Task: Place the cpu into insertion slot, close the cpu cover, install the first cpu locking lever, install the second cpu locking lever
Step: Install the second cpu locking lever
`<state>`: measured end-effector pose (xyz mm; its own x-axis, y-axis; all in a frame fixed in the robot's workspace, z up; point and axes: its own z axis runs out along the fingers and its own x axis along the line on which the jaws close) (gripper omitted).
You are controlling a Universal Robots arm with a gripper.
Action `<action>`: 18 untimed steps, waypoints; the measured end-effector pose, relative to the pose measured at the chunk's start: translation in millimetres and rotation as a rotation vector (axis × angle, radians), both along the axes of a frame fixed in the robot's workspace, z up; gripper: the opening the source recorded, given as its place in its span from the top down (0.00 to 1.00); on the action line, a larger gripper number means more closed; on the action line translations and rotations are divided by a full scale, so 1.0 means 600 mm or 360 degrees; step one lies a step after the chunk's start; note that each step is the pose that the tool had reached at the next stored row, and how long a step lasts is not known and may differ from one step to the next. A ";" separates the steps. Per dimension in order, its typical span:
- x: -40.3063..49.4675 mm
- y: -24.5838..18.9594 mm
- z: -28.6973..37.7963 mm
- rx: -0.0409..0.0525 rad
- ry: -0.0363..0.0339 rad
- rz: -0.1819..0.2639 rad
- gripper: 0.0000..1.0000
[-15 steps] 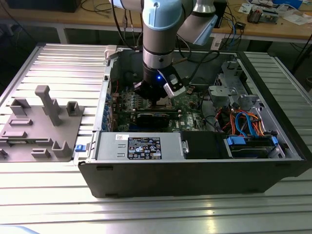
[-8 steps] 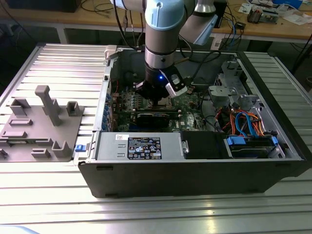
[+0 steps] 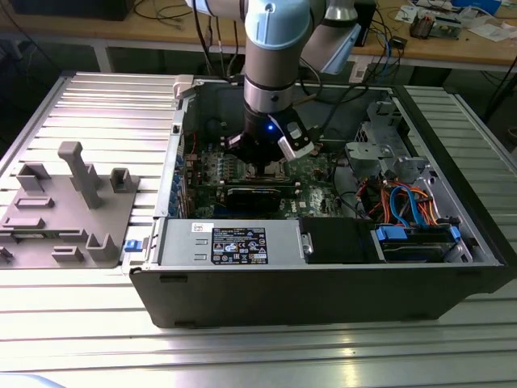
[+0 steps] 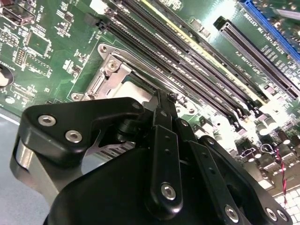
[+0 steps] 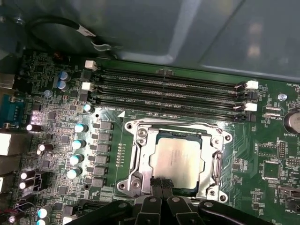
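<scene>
The cpu lies flat in the insertion slot of the green motherboard, its silver-grey top showing. The cpu cover is down around it, framing the chip in its square window. A thin metal locking lever runs along one side of the socket. My gripper stands at the opposite edge of the socket, its black fingers pressed together at the cover's rim; nothing shows between them. The socket also appears past the fingertips in the second wrist view. In the exterior view the gripper hangs low inside the open computer case.
Long black memory slots run just beyond the socket. Capacitors stand beside it. In the exterior view, a power supply box and drive bay with cables crowd the case; a grey fixture sits on the table at that view's left.
</scene>
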<state>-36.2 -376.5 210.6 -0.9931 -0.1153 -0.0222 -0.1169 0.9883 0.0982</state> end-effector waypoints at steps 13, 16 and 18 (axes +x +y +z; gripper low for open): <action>0.017 0.0259 0.000 -0.0001 0.0000 0.0000 0.89; 0.019 0.0333 0.000 -0.0003 0.0000 0.0000 0.89; 0.022 0.0396 0.000 -0.0003 0.0000 0.0000 0.89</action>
<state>-23.3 -352.8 210.6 -0.9931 -0.1153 -0.0217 -0.1169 0.9885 0.0962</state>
